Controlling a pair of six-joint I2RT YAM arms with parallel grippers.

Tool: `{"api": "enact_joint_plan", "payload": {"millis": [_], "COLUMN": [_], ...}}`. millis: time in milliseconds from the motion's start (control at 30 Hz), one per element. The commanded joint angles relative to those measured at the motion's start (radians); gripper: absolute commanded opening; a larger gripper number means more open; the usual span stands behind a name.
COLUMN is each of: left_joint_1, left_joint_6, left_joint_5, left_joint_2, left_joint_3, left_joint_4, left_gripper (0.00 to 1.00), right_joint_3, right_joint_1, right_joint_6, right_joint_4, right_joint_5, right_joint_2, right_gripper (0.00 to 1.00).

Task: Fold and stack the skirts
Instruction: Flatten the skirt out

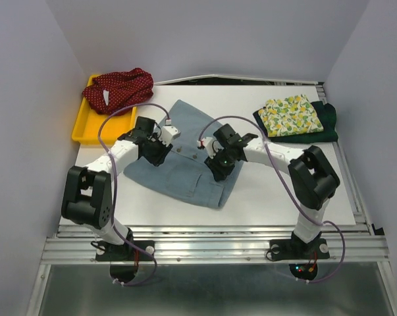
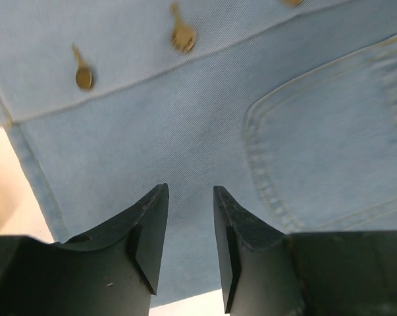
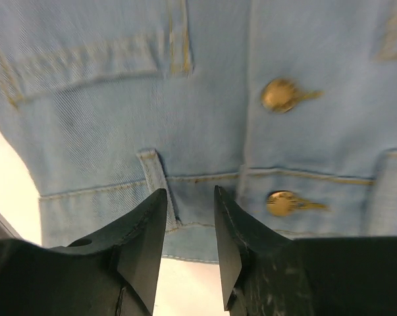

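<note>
- Nearest me, bare white table [image 1: 284, 197] runs along the front edge and on to the right of the light-blue denim skirt [image 1: 185, 178]. The skirt lies spread flat at the middle.
- Both arms reach onto it. The left gripper [image 1: 157, 148] is over its left part and the right gripper [image 1: 219, 164] over its right part, near each other.
- Only the wrist views show me the jaws. Each pair stands a little apart with nothing between, and denim shows through the gap. I cannot tell whether the tips touch the cloth.
- The left wrist view shows a pocket [image 2: 330, 131], brass buttons [image 2: 84, 78] and the skirt's edge, with table beyond at the left.
- The right wrist view shows a belt loop [image 3: 155, 178] on the waistband, with table at the lower left.
- Far right, seen overhead only, the lemon-print skirt [image 1: 290, 115] lies folded on the dark green skirt [image 1: 326, 122].
- Far left, the red dotted skirt [image 1: 119, 89] is heaped at the far end of the yellow tray [image 1: 86, 131].
</note>
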Motion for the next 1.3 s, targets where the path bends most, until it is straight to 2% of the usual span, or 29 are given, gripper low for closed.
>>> {"api": "enact_joint_plan", "payload": {"millis": [0,100,200,333,467,533,700,867,967,1067,1267], "left_joint_1": [0.036,0.036,0.034,0.005,-0.104,-0.142,-0.167,-0.105,-0.087,-0.088,-0.09], "left_joint_6": [0.067,0.163,0.237,0.239,0.205,0.16,0.111,0.246,0.347,0.427,0.521], "left_joint_5": [-0.086,-0.149,-0.172,-0.068,-0.02,0.013,0.067,0.092,0.078,0.078,-0.018], "left_joint_2": [0.041,0.084,0.119,0.147,0.115,0.09,0.032,-0.115,-0.206,-0.299,-0.386], "left_joint_3": [-0.043,-0.102,-0.157,-0.148,-0.146,-0.126,-0.033,-0.031,-0.066,-0.131,-0.295], "left_joint_4": [-0.01,-0.002,0.009,-0.068,-0.074,-0.073,-0.1,-0.206,-0.278,-0.335,-0.349], "left_gripper": [0.43,0.42,0.35,0.3,0.31,0.32,0.48,0.59,0.61,0.63,0.62], "right_joint_3": [-0.06,-0.087,-0.089,-0.058,-0.032,-0.023,-0.017,-0.101,-0.175,-0.253,-0.423], "right_joint_1": [-0.006,-0.006,-0.039,-0.108,-0.128,-0.128,-0.128,-0.128,-0.128,-0.128,-0.075], "right_joint_6": [-0.015,-0.046,-0.077,-0.141,-0.198,-0.213,-0.268,-0.385,-0.458,-0.534,-0.612], "right_joint_4": [-0.043,-0.012,0.02,0.024,0.026,0.026,-0.021,-0.078,-0.112,-0.127,-0.046], "right_joint_5": [0.01,0.111,0.166,0.211,0.266,0.284,0.239,0.131,0.096,0.074,0.113], "right_joint_2": [0.048,0.092,0.122,0.137,0.107,0.082,-0.042,-0.208,-0.301,-0.375,-0.47], "right_gripper": [0.4,0.39,0.38,0.38,0.38,0.38,0.45,0.55,0.58,0.56,0.53]}}
